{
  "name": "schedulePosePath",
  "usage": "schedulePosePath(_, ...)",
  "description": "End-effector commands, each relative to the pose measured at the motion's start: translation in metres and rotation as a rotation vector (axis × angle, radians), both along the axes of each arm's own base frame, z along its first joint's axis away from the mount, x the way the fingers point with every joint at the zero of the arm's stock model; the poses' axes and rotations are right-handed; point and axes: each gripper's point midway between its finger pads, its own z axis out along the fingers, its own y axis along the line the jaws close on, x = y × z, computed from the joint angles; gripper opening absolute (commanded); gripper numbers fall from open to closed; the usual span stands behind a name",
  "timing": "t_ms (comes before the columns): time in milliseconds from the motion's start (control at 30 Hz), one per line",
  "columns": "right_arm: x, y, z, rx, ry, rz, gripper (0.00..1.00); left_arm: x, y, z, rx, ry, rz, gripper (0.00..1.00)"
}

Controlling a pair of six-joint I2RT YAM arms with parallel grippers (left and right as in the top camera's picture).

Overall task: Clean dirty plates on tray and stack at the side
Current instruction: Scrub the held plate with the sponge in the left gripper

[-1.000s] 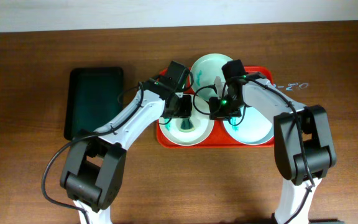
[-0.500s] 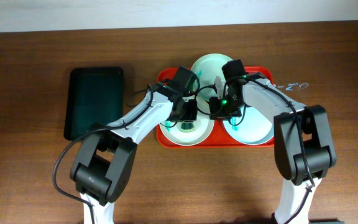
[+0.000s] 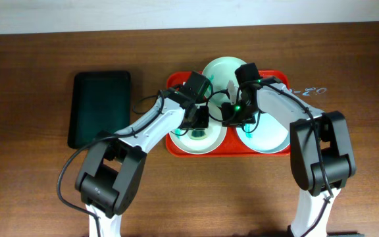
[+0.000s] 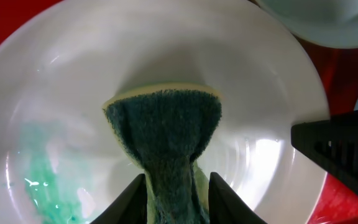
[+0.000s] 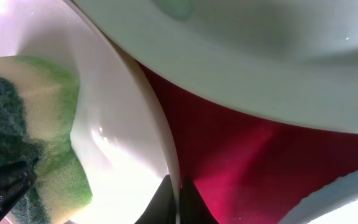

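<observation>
Three white plates lie on the red tray (image 3: pixel 174 146): front left (image 3: pixel 184 143), front right (image 3: pixel 274 139), back (image 3: pixel 220 69). My left gripper (image 3: pixel 199 129) is closing on a green sponge (image 4: pixel 166 134) pressed onto the front left plate (image 4: pixel 73 74), which carries a teal smear (image 4: pixel 42 186) at its lower left. My right gripper (image 3: pixel 227 118) is shut on that same plate's right rim (image 5: pixel 160 143). The right wrist view shows the back plate (image 5: pixel 241 56) above red tray floor (image 5: pixel 241 162) and the sponge (image 5: pixel 36 143) at left.
A smaller black tray (image 3: pixel 99 108) lies left of the red tray. Brown table (image 3: pixel 31 184) surrounds both. The right arm's black finger (image 4: pixel 347 149) shows at the right edge of the left wrist view.
My left gripper has shifted a little to the right, to the sponge on the front left plate. The right arm has held still.
</observation>
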Motion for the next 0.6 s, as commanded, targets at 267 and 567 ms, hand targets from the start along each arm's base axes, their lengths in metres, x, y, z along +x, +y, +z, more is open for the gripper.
schedulePosePath(267, -0.003, 0.000, -0.006, -0.013, 0.012, 0.011, 0.04, 0.015, 0.041, -0.016, 0.219, -0.063, 0.069, 0.00)
schedulePosePath(567, -0.003, 0.000, -0.006, -0.013, 0.012, 0.011, 0.04, 0.027, 0.088, 0.013, 0.243, 0.025, 0.164, 0.00)
